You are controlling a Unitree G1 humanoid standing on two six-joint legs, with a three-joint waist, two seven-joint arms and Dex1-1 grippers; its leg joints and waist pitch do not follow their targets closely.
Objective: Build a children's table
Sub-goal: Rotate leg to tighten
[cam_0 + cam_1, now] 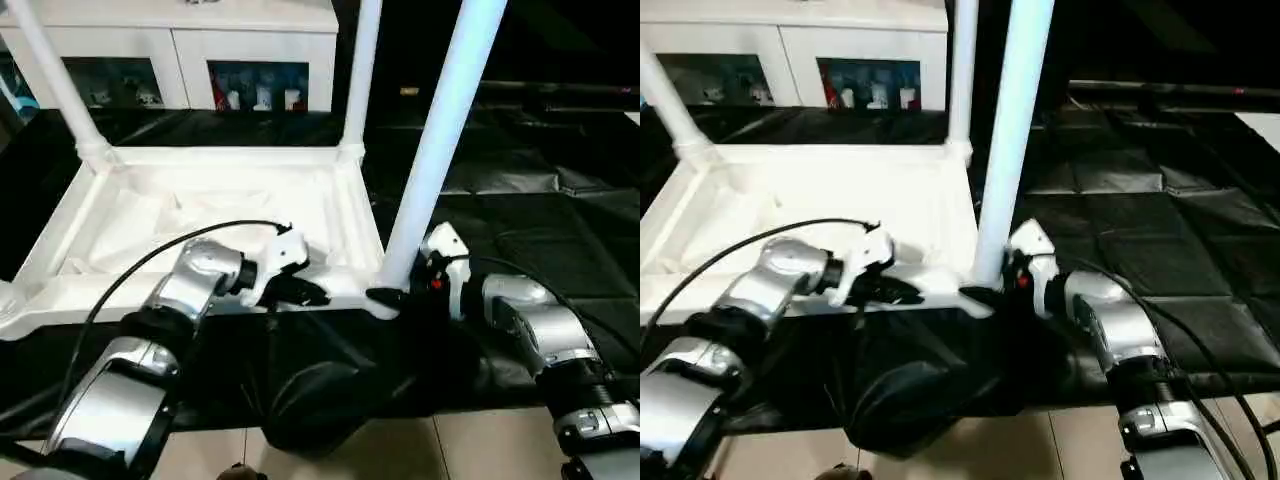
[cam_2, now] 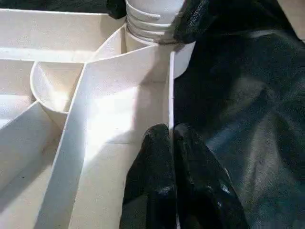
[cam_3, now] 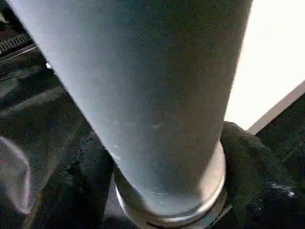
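Note:
The white tabletop (image 1: 200, 205) lies underside up on a black mat, ribs showing. Three white legs stand in its corner sockets: far left (image 1: 55, 80), far right (image 1: 362, 70) and near right (image 1: 440, 140). My left gripper (image 2: 170, 138) is shut on the thin near rim wall of the tabletop, a short way left of the near-right socket (image 2: 152, 28). My right gripper (image 1: 392, 297) is at the foot of the near-right leg (image 3: 157, 95). Its black fingers (image 3: 252, 162) hug both sides of the leg just above the socket.
A white glass-door cabinet (image 1: 250, 50) stands behind the tabletop. The black mat (image 1: 540, 170) stretches away to the right, creased. Black cables run along both forearms. Tan floor (image 1: 480, 440) shows at the near edge, with a dark rumpled fold (image 1: 320, 400) below the tabletop.

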